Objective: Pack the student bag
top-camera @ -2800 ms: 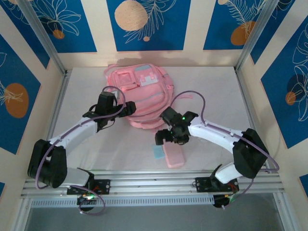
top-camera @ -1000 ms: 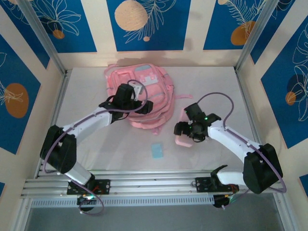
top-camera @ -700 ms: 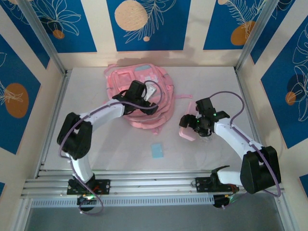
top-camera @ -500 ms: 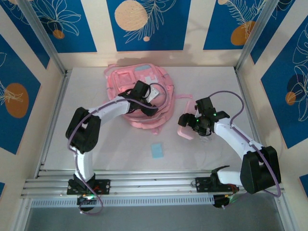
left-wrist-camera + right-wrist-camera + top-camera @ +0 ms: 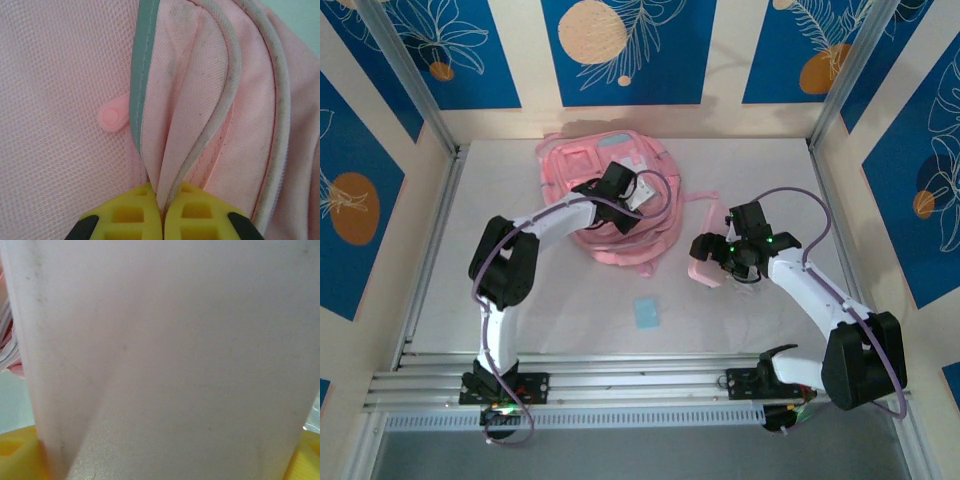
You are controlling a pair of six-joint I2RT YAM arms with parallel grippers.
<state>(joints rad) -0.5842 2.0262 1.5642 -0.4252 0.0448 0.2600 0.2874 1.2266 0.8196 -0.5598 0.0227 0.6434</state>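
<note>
The student bag [image 5: 610, 170], a big soft pink backpack, lies at the back middle of the table. My left gripper [image 5: 625, 197] rests on top of it. Up close, its yellow fingers [image 5: 135, 210] are shut on a fold of the bag's pink fabric with pale piping [image 5: 200, 135], beside a teal zipper tape [image 5: 142, 60] and a round pink zipper pull [image 5: 114, 116]. My right gripper [image 5: 722, 262] holds a flat pink pencil case [image 5: 703, 268] above the table, right of the bag. The case's pale face [image 5: 165, 350] is close to the right wrist camera, a yellow fingertip [image 5: 12, 455] at its edge.
A small light blue flat item [image 5: 645, 313] lies on the white table in front of the bag. A loose pink strap [image 5: 705, 202] trails from the bag's right side. Metal rails [image 5: 640, 375] line the near edge, and patterned walls close in the other sides.
My left gripper reached further onto the bag and closed on a fold of its fabric. My right gripper lifted the pencil case and carried it right, then nearly stopped.
</note>
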